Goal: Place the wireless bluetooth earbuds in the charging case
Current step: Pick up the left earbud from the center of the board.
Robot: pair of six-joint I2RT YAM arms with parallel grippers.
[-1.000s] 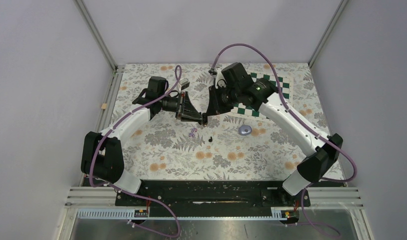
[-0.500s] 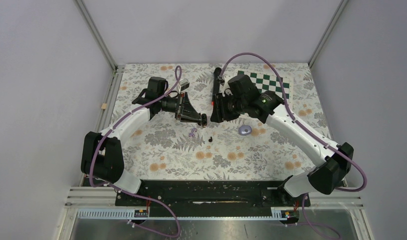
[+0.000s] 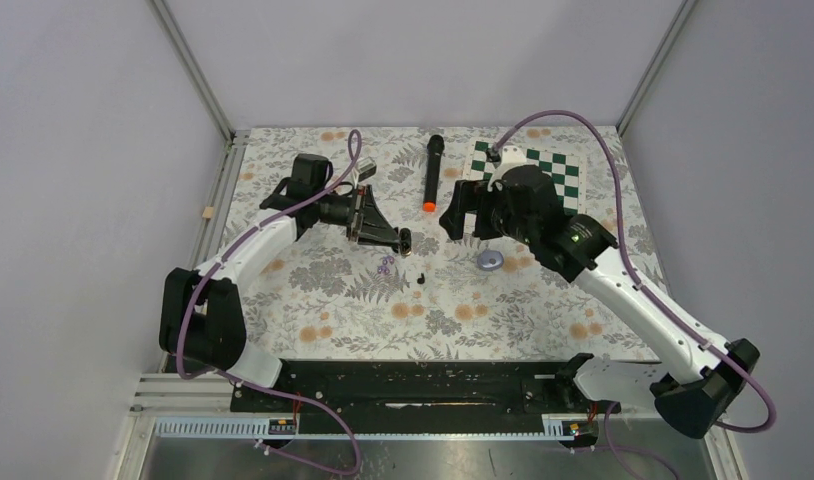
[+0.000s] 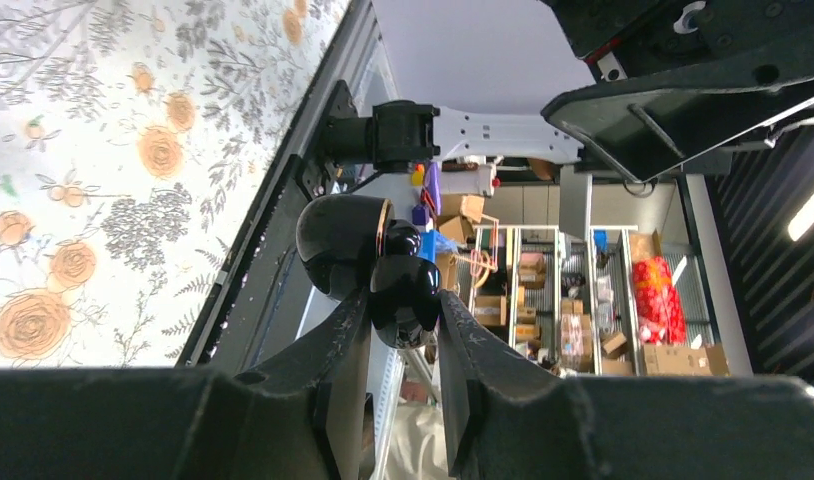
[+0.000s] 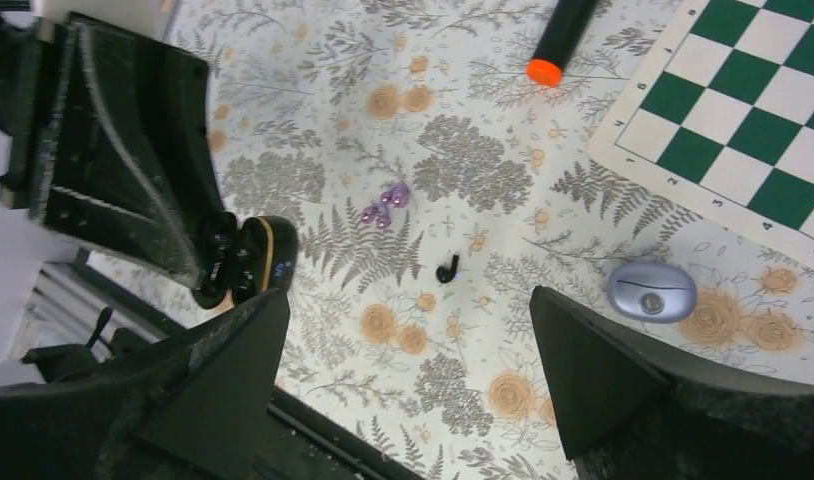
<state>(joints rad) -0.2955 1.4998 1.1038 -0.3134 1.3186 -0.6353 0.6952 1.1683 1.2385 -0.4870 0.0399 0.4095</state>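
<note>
My left gripper point(image 3: 398, 236) is shut on a glossy black charging case point(image 3: 407, 241) with a gold rim, held above the table; it shows in the left wrist view point(image 4: 355, 243) between the fingers point(image 4: 335, 345). A black earbud point(image 3: 421, 278) lies loose on the flowered cloth, also seen from the right wrist point(image 5: 447, 269). Pale purple earbuds point(image 3: 385, 265) lie in a small cluster just left of it point(image 5: 386, 203). My right gripper point(image 3: 451, 222) hangs open and empty to the right of the case point(image 5: 248, 262), above the cloth point(image 5: 408, 300).
A closed pale purple case point(image 3: 490, 260) rests right of the black earbud point(image 5: 651, 291). A long black microphone point(image 3: 432, 172) with an orange end lies at the back. A green chessboard point(image 3: 543, 170) covers the back right.
My right gripper has opened wide and drawn away to the right from the left gripper and the case, uncovering the microphone. The left arm has barely moved.
</note>
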